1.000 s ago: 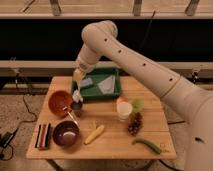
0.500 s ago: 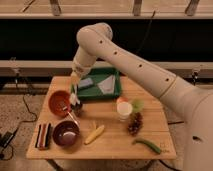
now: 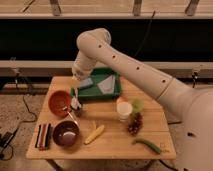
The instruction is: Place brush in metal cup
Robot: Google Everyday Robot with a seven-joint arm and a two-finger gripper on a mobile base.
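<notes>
Since the earlier frame the arm (image 3: 125, 62) has swung a little more to the side of the red bowl (image 3: 60, 102) and its wrist has come lower over the table (image 3: 110, 142). It reaches from the right, bends at the elbow near the top, and then points steeply down. The gripper (image 3: 76, 99) hangs just beside the red bowl, at the corner of the green tray (image 3: 102, 85). Whether its fingers are spread or pressed together I cannot tell, because they merge with the things below.

The brush (image 3: 73, 116) seems to run from under the gripper down toward the purple bowl (image 3: 65, 133), with its long axis slanted, upper end by the red bowl and lower end near the purple bowl's rim. The metal cup (image 3: 76, 104) stands just under the gripper, between the red bowl and the tray.

On the table also lie a yellow vegetable (image 3: 94, 134), a white cup (image 3: 124, 110) and a green vegetable (image 3: 147, 145).
</notes>
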